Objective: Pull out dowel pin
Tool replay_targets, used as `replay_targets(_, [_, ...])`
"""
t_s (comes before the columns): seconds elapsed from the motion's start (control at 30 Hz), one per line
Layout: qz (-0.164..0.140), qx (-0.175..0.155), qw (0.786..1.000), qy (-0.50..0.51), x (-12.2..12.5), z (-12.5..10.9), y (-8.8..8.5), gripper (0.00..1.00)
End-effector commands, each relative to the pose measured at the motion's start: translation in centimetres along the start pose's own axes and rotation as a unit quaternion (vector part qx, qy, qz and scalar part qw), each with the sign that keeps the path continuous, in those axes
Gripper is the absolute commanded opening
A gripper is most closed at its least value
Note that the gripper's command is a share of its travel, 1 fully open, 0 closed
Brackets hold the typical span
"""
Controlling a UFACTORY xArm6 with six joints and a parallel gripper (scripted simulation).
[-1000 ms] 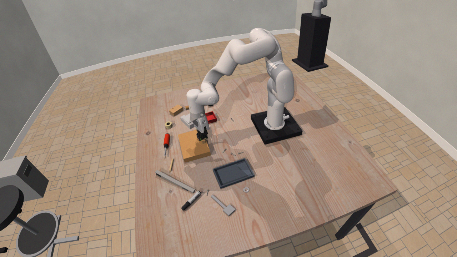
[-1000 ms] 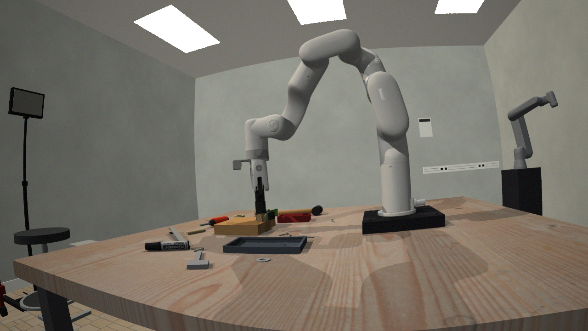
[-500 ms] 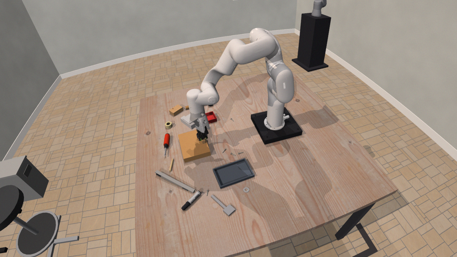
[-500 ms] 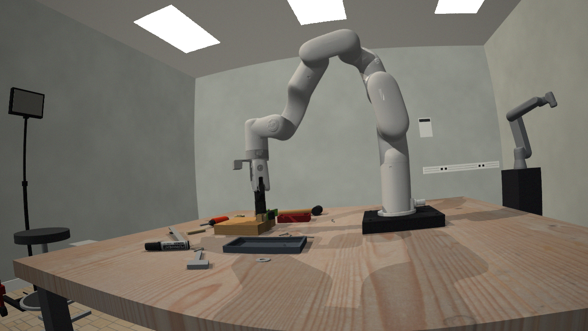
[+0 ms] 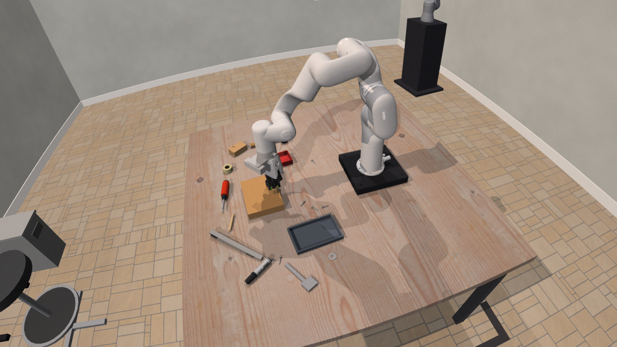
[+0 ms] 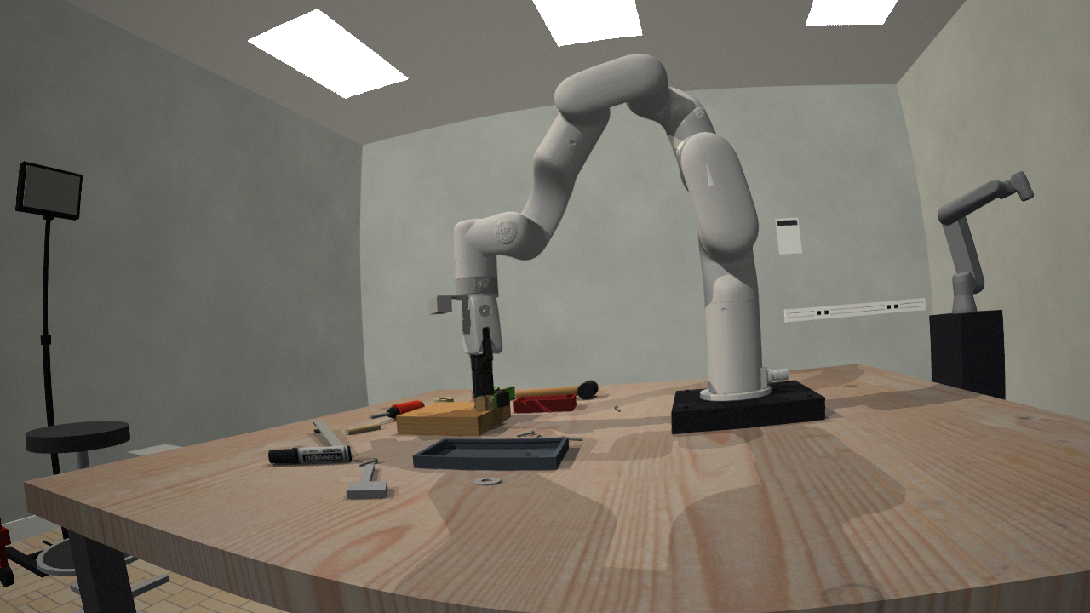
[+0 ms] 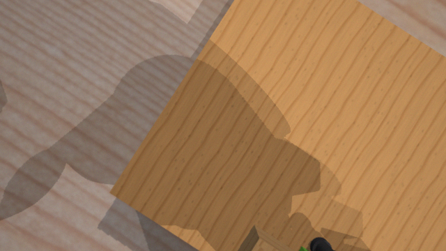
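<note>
The bench board (image 5: 259,202) (image 6: 442,417) (image 7: 313,87) lies flat at the left of the table. My gripper (image 5: 272,188) (image 6: 481,388) points straight down over the board's far right corner. It is shut on the dowel pin, which its black fingers hide. Right under the fingers stands the small wooden block (image 6: 482,402) (image 7: 265,242). The green spring clamp (image 6: 501,396) (image 7: 303,249) sits beside it on the side toward the red tray. In the top view the arm hides the block and the stop. I cannot tell whether the pin is still in its hole.
A red tray (image 5: 285,157) and a hammer (image 6: 548,392) lie behind the board. A tape roll (image 5: 227,168), a screwdriver (image 5: 224,190) and a loose dowel (image 5: 231,222) lie to its left. A dark grey tray (image 5: 315,233), a ruler (image 5: 235,244) and a marker (image 5: 258,271) lie in front.
</note>
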State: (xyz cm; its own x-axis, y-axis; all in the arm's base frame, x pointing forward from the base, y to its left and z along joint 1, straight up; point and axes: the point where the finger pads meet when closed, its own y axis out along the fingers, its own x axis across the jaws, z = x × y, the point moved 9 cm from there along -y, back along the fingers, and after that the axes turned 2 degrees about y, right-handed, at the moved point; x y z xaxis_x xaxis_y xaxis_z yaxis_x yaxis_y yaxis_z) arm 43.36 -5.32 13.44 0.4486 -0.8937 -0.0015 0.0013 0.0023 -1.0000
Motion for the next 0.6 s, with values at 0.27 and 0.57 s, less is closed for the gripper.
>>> replay_targets(0.27, [-0.001, 0.002, 0.999, -0.042, 0.07, 0.09, -0.16, 0.00])
replay_targets(0.57, [-0.001, 0.002, 0.999, -0.042, 0.07, 0.09, -0.21, 0.00])
